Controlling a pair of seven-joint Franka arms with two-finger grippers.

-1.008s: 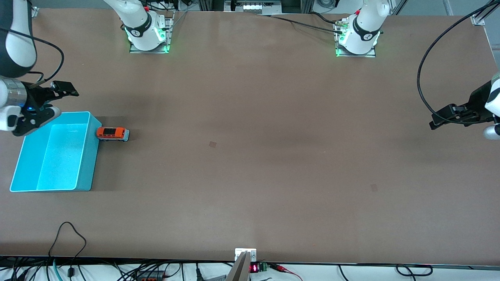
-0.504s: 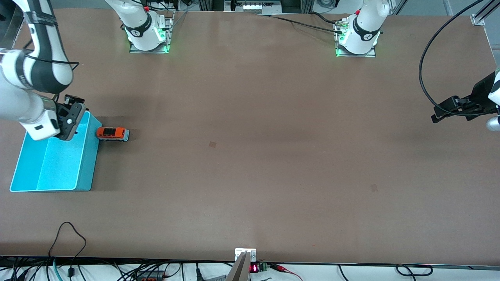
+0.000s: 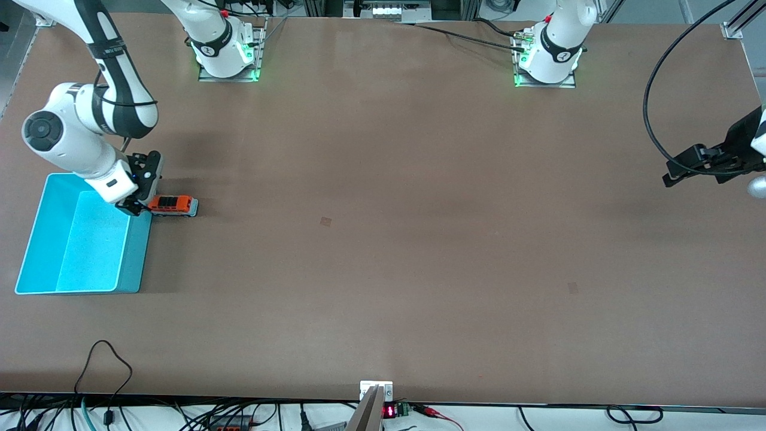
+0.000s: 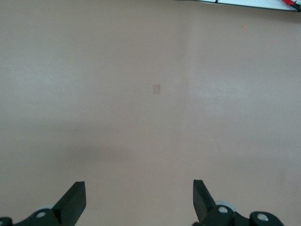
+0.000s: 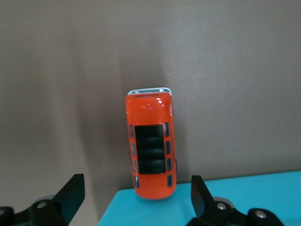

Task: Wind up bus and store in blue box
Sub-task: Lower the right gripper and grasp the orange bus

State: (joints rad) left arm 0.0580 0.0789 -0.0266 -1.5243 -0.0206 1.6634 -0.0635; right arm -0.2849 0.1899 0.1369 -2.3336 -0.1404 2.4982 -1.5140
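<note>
Bus (image 3: pixel 173 205): rear end hidden by right gripper (image 3: pixel 142 190), spread wide above it beside blue box (image 3: pixel 36 239).
Left gripper (image 3: pixel 688 169): wide apart, arm cropped, waiting.

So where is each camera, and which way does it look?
Front view: high across the table, facing both arms; right pincer open over the bus beside the blue box, left pincer open, waiting at its table end.
Left wrist view: looks down at bare table; own fingertips show.
Right wrist view: looks down at bus and box rim; own fingertips show.
Shared: front and right wrist views both show bus and box.
</note>
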